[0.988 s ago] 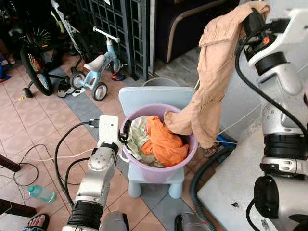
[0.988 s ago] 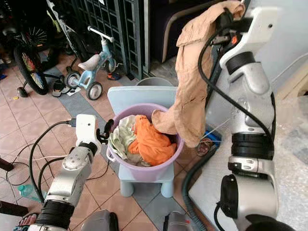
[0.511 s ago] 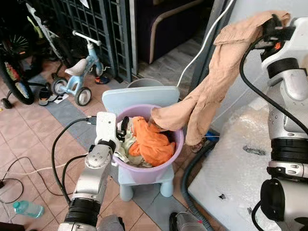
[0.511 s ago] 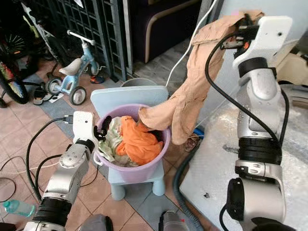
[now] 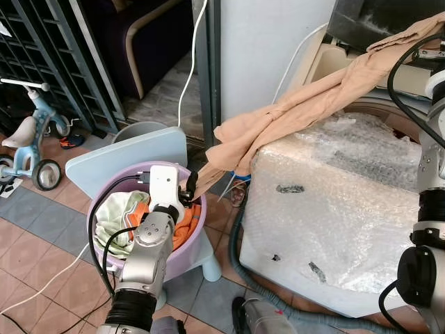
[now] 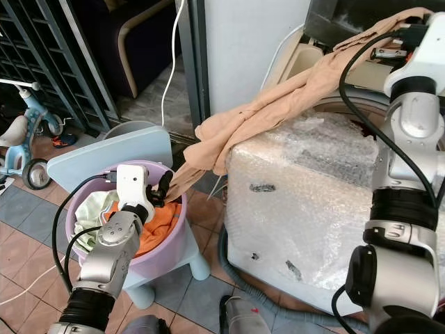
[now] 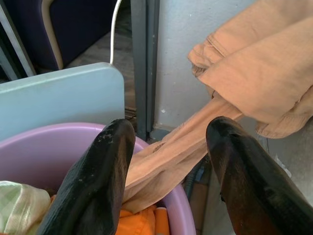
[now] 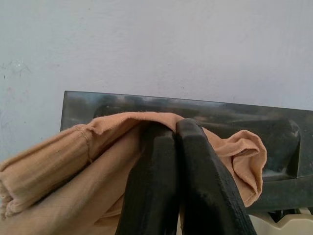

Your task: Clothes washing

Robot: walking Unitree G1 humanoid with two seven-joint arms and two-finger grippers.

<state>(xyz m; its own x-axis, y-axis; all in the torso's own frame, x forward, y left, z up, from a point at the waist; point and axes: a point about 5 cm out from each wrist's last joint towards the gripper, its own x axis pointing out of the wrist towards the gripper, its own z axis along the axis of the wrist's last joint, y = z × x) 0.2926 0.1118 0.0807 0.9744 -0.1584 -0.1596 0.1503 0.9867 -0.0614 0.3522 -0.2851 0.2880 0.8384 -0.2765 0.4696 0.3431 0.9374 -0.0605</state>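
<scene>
- Holding the tan garment (image 5: 327,94) up high on the far right, my right hand (image 8: 176,147) has its two black fingers pressed together on one end of the cloth, in front of a dark panel (image 8: 234,122) set against a pale wall.
- From that hand I see the garment stretch down and to the left as a twisted rope, passing over the far left corner of the bubble-wrapped washing machine (image 5: 327,202) and touching its top edge there.
- The garment's lower end hangs into the right side of the purple basin (image 5: 195,233), just beside my left hand.
- My left hand (image 7: 171,161) is wide open with nothing in it; its fingers (image 7: 98,176) sit on either side of the hanging tan cloth, just above the basin's rim, without closing on it.
- Inside the basin I can see an orange garment (image 6: 156,229) and a pale green one (image 5: 115,216) to its left.
- The basin rests on a light blue child's chair (image 5: 125,153), whose backrest rises on the far side.
- A grey hose (image 5: 243,264) curves along the tiled floor at the washing machine's near left side.
- A small blue tricycle (image 5: 28,146) stands at the far left, near a dark metal grille (image 5: 42,62).
- A white cable (image 5: 191,56) hangs down near a grey post beyond the chair.
</scene>
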